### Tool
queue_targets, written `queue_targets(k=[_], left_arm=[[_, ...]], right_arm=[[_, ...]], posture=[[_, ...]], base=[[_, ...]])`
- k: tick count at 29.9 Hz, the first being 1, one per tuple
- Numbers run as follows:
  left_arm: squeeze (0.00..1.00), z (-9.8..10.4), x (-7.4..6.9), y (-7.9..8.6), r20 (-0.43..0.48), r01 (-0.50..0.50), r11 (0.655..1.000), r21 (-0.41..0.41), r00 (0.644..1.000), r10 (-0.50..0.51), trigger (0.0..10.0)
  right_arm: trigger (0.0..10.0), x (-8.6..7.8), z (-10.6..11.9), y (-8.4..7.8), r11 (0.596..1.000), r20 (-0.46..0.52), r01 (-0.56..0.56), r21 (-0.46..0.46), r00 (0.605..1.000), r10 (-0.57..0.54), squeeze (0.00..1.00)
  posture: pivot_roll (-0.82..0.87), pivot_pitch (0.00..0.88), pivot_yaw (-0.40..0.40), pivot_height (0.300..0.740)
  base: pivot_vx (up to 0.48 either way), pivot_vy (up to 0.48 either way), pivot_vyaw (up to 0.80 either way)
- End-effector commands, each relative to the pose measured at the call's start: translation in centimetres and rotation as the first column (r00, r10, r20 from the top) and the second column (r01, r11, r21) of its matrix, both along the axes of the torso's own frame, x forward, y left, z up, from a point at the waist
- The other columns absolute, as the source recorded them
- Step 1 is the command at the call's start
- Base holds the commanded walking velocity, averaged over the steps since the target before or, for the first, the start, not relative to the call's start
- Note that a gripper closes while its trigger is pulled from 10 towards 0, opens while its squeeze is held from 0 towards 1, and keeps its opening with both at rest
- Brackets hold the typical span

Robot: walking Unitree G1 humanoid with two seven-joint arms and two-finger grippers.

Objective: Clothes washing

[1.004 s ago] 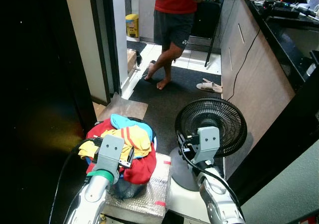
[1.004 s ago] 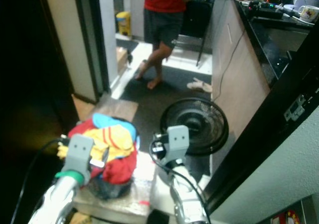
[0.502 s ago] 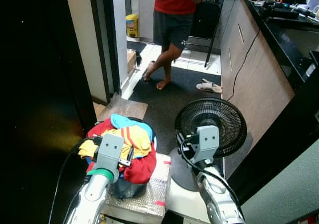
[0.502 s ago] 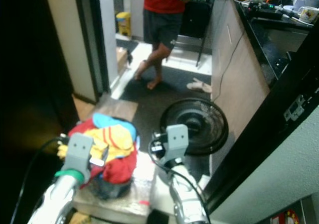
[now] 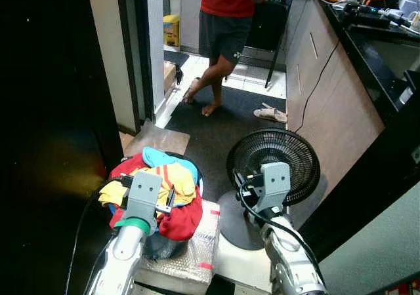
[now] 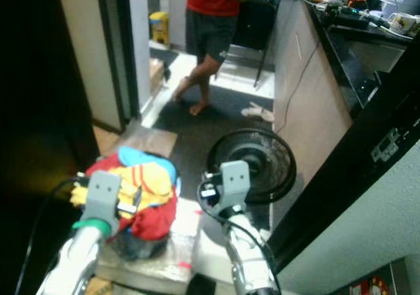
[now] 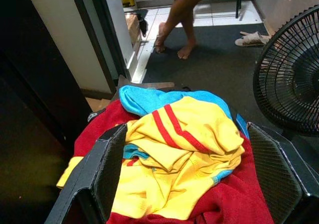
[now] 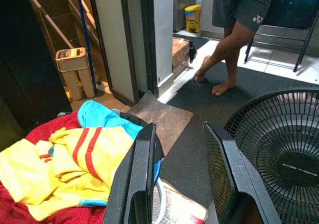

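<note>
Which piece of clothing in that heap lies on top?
The yellow shirt with red stripes lies uppermost, draped over the blue garment and the red cloth, between the left gripper's open fingers.

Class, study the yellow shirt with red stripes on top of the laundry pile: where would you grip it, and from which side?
Grip the yellow shirt at its raised, bunched fold near the red stripes, coming straight down from above. It lies topmost on the clothes pile, and the open left tool already straddles it, so a top pinch probably lifts it alone.

Person cut off at the chest by the top edge. Basket under the clothes pile, which sits between the left jaws, mostly hidden. Fan beyond the right jaws runs off the frame edge.
</note>
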State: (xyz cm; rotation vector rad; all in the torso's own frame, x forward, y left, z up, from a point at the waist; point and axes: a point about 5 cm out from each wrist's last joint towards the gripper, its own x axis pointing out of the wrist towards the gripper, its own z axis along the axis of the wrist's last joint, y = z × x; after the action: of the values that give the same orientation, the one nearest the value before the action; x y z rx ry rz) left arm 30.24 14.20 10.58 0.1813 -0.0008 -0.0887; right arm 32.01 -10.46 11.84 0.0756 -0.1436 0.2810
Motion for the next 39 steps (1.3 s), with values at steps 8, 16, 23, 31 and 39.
queue_targets(k=[8,16,23,31,39], left_arm=[[0.00,-0.6,-0.3,-0.1,-0.024,0.008,1.000,-0.024,1.000,-0.008,10.0],[0.00,-0.7,-0.2,-0.4,-0.035,0.025,0.999,-0.027,0.999,-0.026,10.0],[0.00,-1.0,-0.3,-0.8,-0.048,0.043,0.999,-0.033,0.998,-0.045,10.0],[0.00,-1.7,-0.7,-0.7,-0.071,0.042,0.999,-0.020,0.997,-0.043,10.0],[0.00,-2.4,-1.3,-0.6,-0.096,0.040,0.999,0.004,0.995,-0.039,10.0]], right_arm=[[10.0,-0.4,-0.5,-0.1,1.000,-0.015,0.017,0.003,1.000,-0.017,0.00],[10.0,-0.7,-0.8,-0.3,0.999,-0.019,0.037,0.011,0.999,-0.037,0.00],[10.0,-1.0,-0.9,-0.5,0.999,-0.022,0.047,0.008,0.999,-0.047,0.00],[10.0,-1.2,-1.3,-0.3,0.999,-0.034,0.040,0.004,0.999,-0.040,0.00],[10.0,-1.3,-1.4,-0.2,0.999,-0.040,0.030,-0.012,0.999,-0.031,0.00]], posture=[[0.03,0.061,-0.042,0.740],[0.02,0.062,-0.023,0.740],[0.01,0.066,-0.017,0.740],[0.02,0.075,-0.023,0.740],[0.03,0.133,-0.037,0.740]], base=[[0.000,0.000,0.00],[0.000,0.000,0.00],[0.000,0.000,0.00],[0.000,0.000,0.00],[0.000,0.000,0.00]])
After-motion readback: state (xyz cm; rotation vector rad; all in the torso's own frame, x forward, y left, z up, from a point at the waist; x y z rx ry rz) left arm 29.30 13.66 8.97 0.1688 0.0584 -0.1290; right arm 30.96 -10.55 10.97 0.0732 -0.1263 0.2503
